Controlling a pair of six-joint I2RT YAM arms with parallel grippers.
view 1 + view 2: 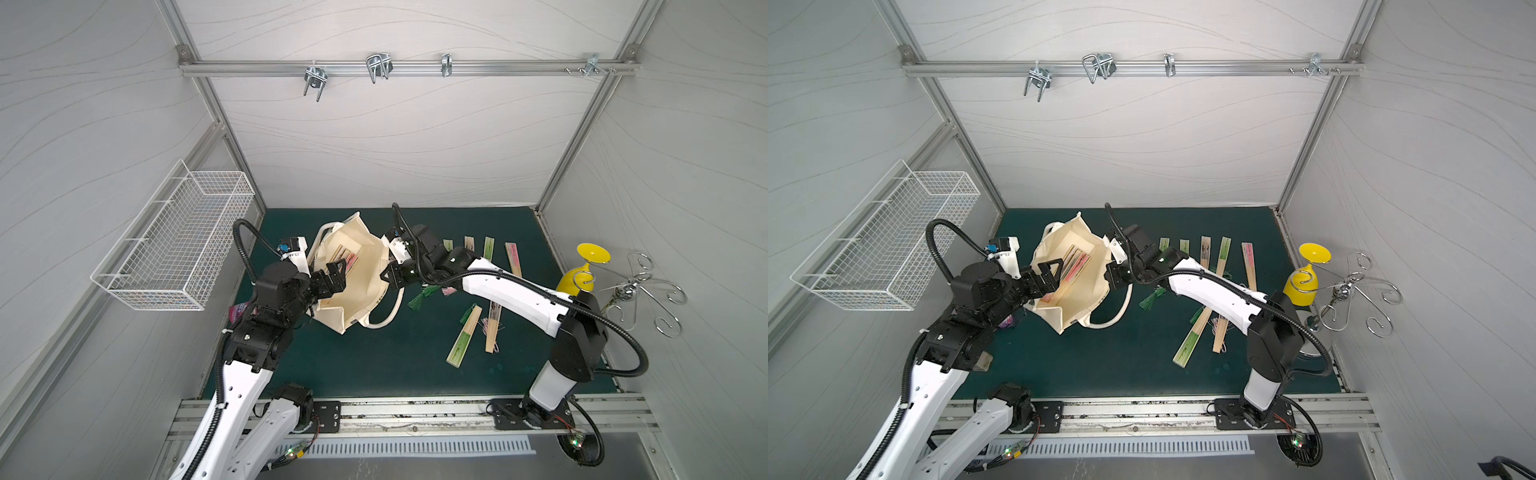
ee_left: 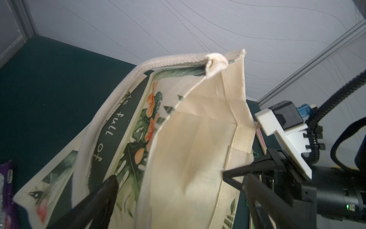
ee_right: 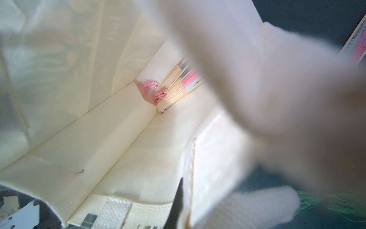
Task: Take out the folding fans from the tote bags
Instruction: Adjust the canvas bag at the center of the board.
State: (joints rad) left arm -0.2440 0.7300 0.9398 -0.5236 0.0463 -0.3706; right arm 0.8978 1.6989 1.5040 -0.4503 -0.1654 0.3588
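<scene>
The tote bag [image 1: 357, 305] is sagging on the worktop [image 1: 374, 365] and could be dragged or folded shut, since only the right end effector [image 1: 385, 279] is clamping it, seemingly at the rim, though that wrist view is blurred. The left end effector [image 1: 337, 277] is hanging with its jaws apart astride the opposite wall, where it is risking a snag on canvas. The folding fans [image 1: 347, 261] are lying inside the tote, and their tassels may be catching.

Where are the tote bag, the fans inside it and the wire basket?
tote bag [image 1: 361, 284]: a top view, cream inner wall.
fans inside the bag [image 3: 174, 89]: right wrist view, bamboo ribs.
wire basket [image 1: 178, 257]: a top view, mesh side.
</scene>
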